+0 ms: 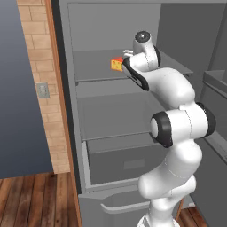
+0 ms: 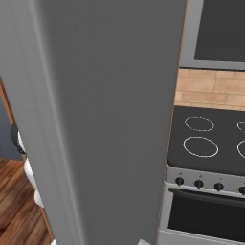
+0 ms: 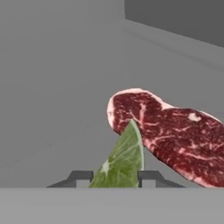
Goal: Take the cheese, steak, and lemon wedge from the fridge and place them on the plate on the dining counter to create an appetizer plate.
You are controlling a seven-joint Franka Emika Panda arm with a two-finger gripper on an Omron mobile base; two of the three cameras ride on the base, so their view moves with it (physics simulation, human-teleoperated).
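**Lemon wedge between the gripper's fingertips inside the open fridge**

Lemon wedge (image 3: pixel 123 159), yellowish-green with a pale rind edge, stood point-up between the two dark fingertips of the gripper (image 3: pixel 114 177) in the hand view. The tips sat close against its two sides, so the jaws looked pinched on the wedge. Just behind it, touching or nearly touching its tip, lay the steak (image 3: pixel 168 133), a flat red slab marbled with white and rimmed with pale fat, resting on a grey shelf.

From the left base view, the white arm rose from the lower right, bent at a dark-ringed elbow and reached up and leftward into the fridge (image 1: pixel 66 111), its wrist level with the upper shelf (image 1: pixel 95 66). The hand itself was hidden behind the wrist there. The cheese (image 1: pixel 117 64), a small orange wedge with a red top edge, sat on that same shelf, just left of the wrist. Below were a second grey shelf and a grey drawer (image 1: pixel 128 164).

No writing or labels could be read anywhere.

Left of the fridge stood a wood-brown side panel (image 1: pixel 60 88), a brick wall with a light switch (image 1: pixel 42 90), and a wooden floor. In the right base view a broad grey fridge panel (image 2: pixel 105 119) blocked most of the sight; beside it was a stove (image 2: pixel 210 143) with ring burners, knobs and an oven door.
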